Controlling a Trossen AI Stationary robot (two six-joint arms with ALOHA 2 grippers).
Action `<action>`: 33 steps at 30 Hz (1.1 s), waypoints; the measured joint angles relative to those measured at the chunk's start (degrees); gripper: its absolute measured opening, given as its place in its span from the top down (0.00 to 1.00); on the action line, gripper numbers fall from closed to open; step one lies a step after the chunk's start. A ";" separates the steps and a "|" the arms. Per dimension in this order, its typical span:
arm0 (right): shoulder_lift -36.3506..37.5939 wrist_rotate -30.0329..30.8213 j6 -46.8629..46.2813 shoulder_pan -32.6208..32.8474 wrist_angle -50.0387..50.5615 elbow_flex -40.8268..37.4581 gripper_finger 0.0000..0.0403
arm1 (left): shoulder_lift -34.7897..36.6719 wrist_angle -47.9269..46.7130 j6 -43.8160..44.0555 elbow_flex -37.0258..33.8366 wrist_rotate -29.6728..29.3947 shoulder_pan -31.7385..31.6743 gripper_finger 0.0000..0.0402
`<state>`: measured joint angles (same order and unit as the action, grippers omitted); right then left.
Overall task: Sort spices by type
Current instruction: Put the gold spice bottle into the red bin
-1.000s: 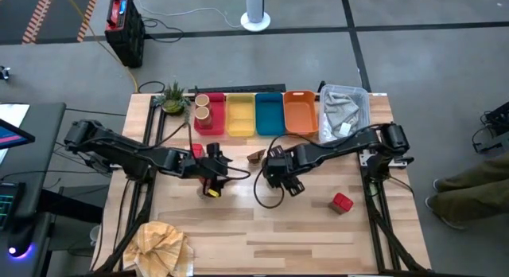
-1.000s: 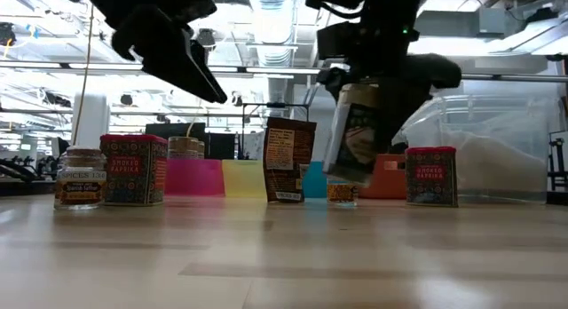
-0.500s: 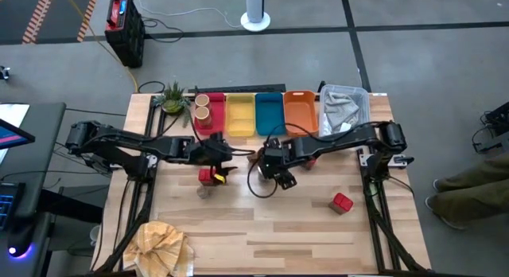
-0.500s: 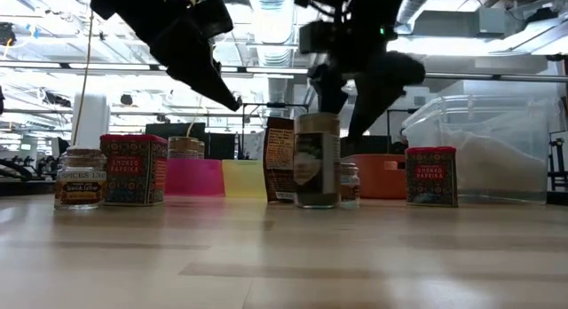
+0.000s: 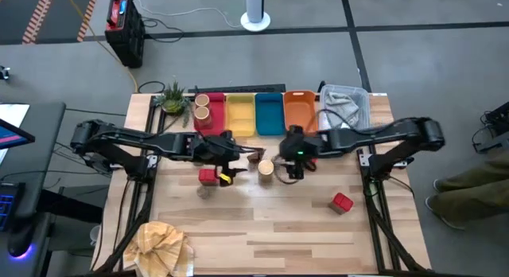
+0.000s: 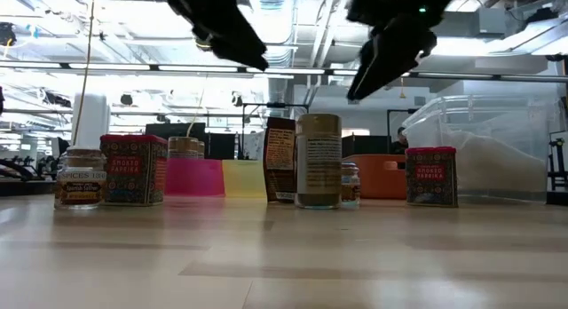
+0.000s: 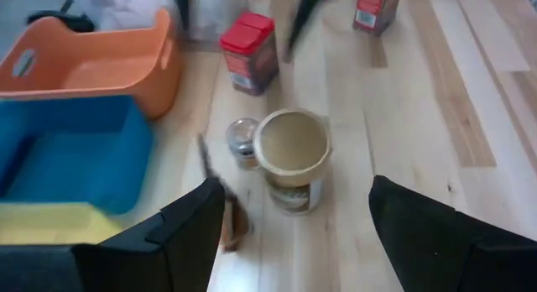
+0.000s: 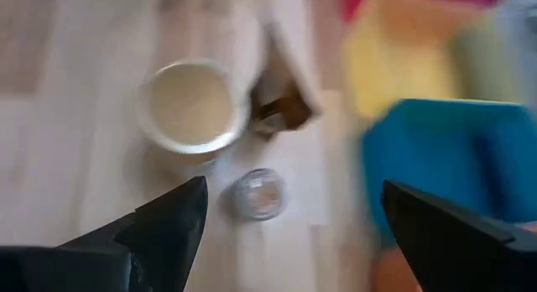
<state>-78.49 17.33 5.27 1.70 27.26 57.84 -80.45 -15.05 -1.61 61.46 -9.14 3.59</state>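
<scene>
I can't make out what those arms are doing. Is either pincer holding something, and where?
Nothing is held. The left pincer and right pincer are both open and empty above the tan jar, which stands alone on the table.

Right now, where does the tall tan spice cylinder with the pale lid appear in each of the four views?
High view: tan cylinder at table centre, beside the right gripper.
Low view: it stands upright at centre.
Left wrist view: centre.
Right wrist view: upper left.
Shared landmark: the small round tin next to it, also seen at.
</scene>
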 joint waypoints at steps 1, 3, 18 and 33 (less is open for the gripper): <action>2.02 2.51 -1.12 0.44 -2.18 -2.04 0.05 | -1.82 -0.42 -0.67 1.46 0.12 0.30 0.30; 5.79 5.75 -3.21 1.19 -5.33 -5.16 0.05 | -5.20 -1.97 -2.03 4.67 0.21 0.63 0.30; 23.66 14.87 5.13 0.99 -10.75 -10.62 0.05 | -25.28 -18.47 -6.72 30.75 6.00 -3.00 0.28; 41.53 15.76 0.81 -4.49 -14.49 -16.04 0.05 | -30.35 -24.19 -5.42 35.29 11.37 -5.33 0.15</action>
<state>-36.96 33.09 6.09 -2.79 12.77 41.80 -110.80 -39.24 -7.03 96.75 2.23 -1.74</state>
